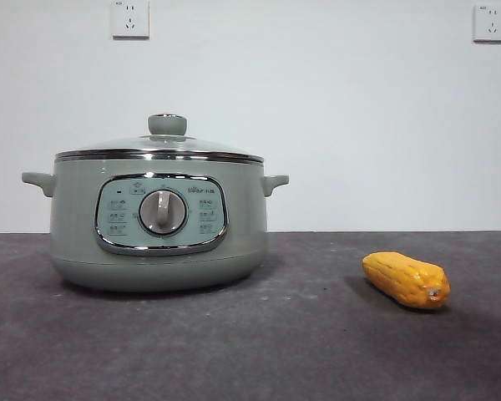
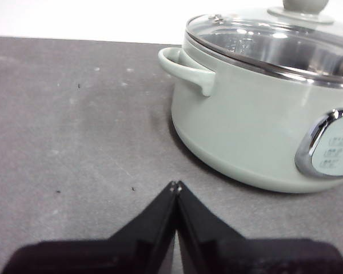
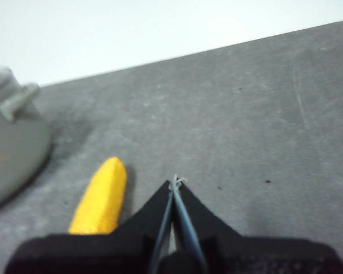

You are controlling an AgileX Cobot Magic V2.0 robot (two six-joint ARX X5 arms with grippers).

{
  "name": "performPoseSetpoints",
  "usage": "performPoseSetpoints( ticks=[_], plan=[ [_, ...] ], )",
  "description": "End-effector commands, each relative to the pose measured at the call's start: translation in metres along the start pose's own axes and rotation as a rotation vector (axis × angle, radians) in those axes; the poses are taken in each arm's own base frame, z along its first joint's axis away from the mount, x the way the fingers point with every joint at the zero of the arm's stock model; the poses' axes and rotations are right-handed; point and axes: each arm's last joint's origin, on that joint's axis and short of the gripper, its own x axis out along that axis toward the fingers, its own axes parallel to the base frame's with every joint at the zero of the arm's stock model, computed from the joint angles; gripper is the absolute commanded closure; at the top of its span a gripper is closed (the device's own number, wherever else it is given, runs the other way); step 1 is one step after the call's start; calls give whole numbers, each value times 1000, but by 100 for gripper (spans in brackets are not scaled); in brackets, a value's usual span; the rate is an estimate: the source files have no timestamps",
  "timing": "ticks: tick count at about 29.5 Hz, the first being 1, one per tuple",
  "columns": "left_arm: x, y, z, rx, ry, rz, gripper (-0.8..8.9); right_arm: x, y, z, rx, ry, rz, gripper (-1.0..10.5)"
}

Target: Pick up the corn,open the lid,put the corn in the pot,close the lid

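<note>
Nothing is picked up yet: the corn [image 1: 406, 280] lies at lower right, both claws are pressed together, and the right claw [image 3: 175, 181] must be opened first.

The pot [image 1: 159, 225] is big, round and pale green, and it is stood upright on the dark table. A small handle is seen on each side, and a shiny panel with a silver dial is turned to the front. The lid [image 1: 160, 147] is shut on the pot (clear glass, a steel rim, a green knob on top). The corn [image 1: 406, 280] is short and yellow-orange. It is laid on its side on the table, well apart from the pot, with one end turned toward the front.
</note>
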Motion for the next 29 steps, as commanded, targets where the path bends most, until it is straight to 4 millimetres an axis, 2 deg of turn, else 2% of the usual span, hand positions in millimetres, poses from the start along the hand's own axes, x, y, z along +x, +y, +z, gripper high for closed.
performPoseSetpoints(
  ticks=[1, 10, 14, 19, 29],
  plan=[
    [-2, -1, 5, -71, -13, -2, 820, -1, 2, 5, 79, -22, 23, 956],
    [-25, -12, 53, -135, -62, -69, 820, -19, 17, 59, 115, -70, 86, 958],
    [-44, -22, 84, -125, -76, -143, 820, -26, 26, 85, 92, 46, 138, 958],
    [-68, -31, 118, -98, -81, -148, 820, -32, 35, 118, -15, 197, 177, 958],
    [-92, -44, 156, -77, 101, -236, 820, -33, 50, 180, -140, 398, 221, 957]
  ],
)
